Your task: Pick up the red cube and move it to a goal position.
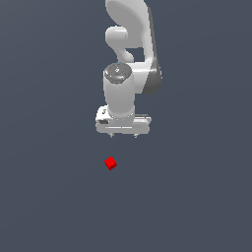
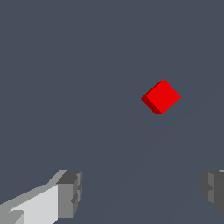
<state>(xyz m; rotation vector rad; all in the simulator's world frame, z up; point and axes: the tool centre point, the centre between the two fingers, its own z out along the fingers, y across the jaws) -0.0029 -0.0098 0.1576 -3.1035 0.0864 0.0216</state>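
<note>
The red cube (image 1: 110,163) lies on the flat grey floor, turned corner-on, below the arm in the exterior view. It also shows in the wrist view (image 2: 161,96), lying apart from the fingers. My gripper (image 1: 123,135) hangs above the floor, pointing down, with the cube a little toward the exterior view's left of it and nearer the camera. The gripper (image 2: 142,192) is open and empty, its two grey fingertips (image 2: 70,192) spread wide apart.
The white arm (image 1: 128,49) rises behind the gripper. The grey floor (image 1: 49,197) stretches all around with no other object in view.
</note>
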